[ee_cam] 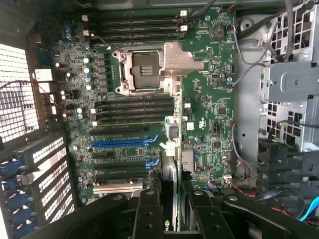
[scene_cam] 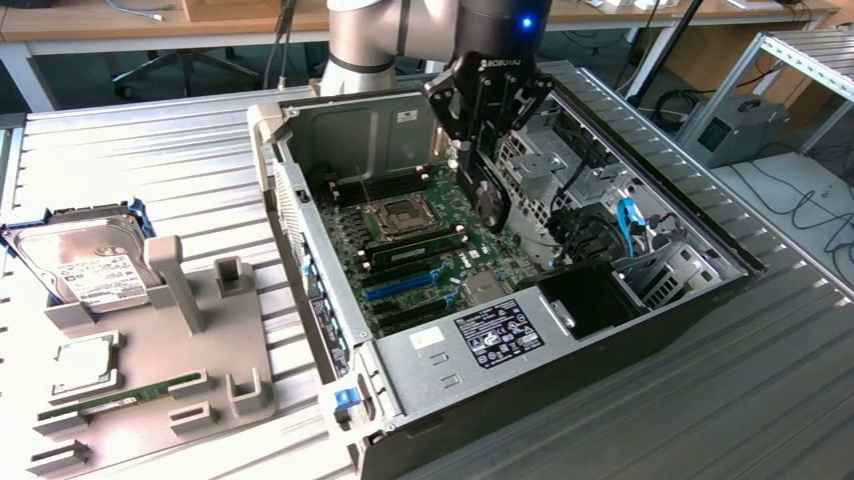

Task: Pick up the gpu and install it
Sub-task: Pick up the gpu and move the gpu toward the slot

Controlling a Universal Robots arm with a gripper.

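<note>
Exterior view, 9 o'clock: grey holder (scene_cam: 200, 400) on the counter (scene_cam: 160, 150) with hard drive (scene_cam: 87, 265), square chip (scene_cam: 87, 360) and green memory stick (scene_cam: 120, 395) in it. No black card among them.

Centre: open computer case (scene_cam: 300, 230) lying flat, board (scene_cam: 414, 250) exposed, processor socket (scene_cam: 398, 218) empty, blue slot (scene_cam: 400, 285) free.

At 12 o'clock the hand (scene_cam: 483, 160) hangs inside the case, clenched on the gpu (scene_cam: 483, 198), which hangs as a dark slab below the fingers, over the board at about 2 o'clock from the blue slot.

Wrist view: hand (ee_cam: 172, 191) grips the gpu (ee_cam: 168, 159) edge-on, a thin strip between the two fingers (ee_cam: 149, 209), with the processor socket just beside its far end.

Progress: pickup done, card carried into the case. Seating looks not done; the card seems to sit off to the side of the slots.

Hard to tell: whether the card's lower edge touches the board, where its bracket is, and which slot it lines up with. Case's 3 o'clock side is cluttered with cables, including a blue cable (scene_cam: 625, 225).
</note>
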